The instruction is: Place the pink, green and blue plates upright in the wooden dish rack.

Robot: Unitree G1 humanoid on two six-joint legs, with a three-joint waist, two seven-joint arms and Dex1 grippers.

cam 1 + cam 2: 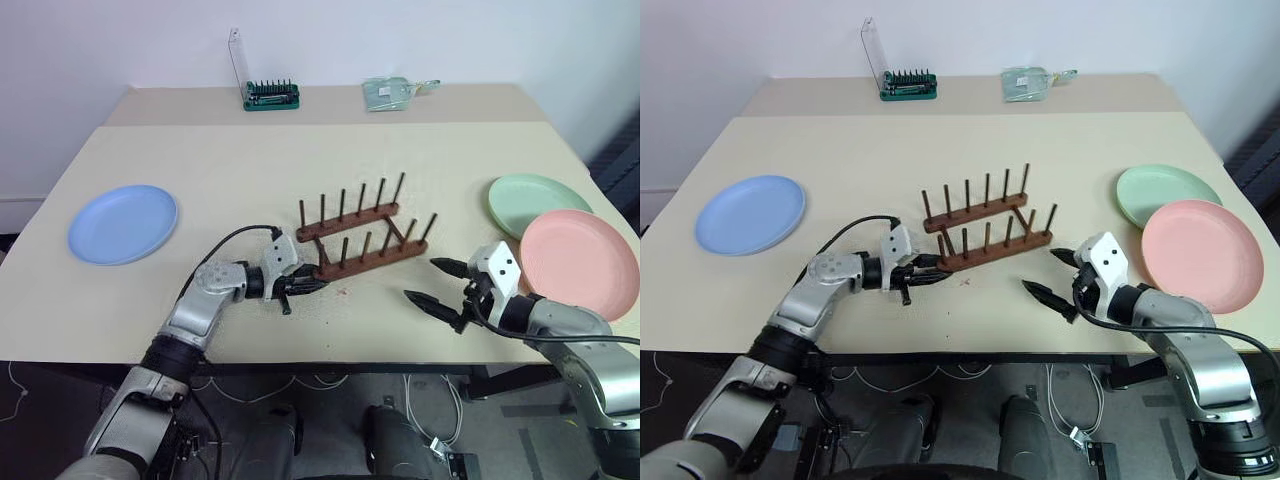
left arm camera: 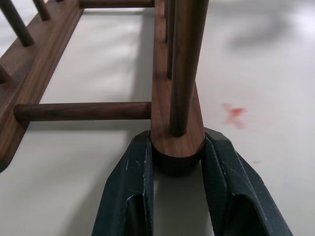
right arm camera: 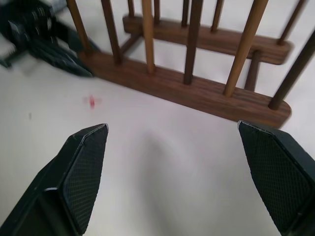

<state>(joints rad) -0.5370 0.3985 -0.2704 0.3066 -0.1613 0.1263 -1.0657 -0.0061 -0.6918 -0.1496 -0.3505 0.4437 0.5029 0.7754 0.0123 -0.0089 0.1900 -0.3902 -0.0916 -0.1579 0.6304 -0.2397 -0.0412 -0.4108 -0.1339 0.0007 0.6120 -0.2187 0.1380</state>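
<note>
The table (image 1: pixel 250 160) carries everything, cream and wide. Of the plates, the blue plate (image 1: pixel 122 223) lies flat well off to the outer side of the left gripper (image 1: pixel 305 285), while the pink plate (image 1: pixel 580 262) and the green plate (image 1: pixel 535 203) lie flat just beyond the right gripper (image 1: pixel 438 283), the pink one overlapping the green one's near edge. The wooden dish rack (image 1: pixel 362 238) stands between the two grippers, empty of plates, its pegs upright. The left gripper is clamped on the near rail's end, one finger on each side of it. The right gripper hangs near the rack's other end, its jaws spread wide with nothing between them. A small red mark (image 2: pixel 233 114) sits on the table just beside the left gripper's fingers (image 2: pixel 130 196).
</note>
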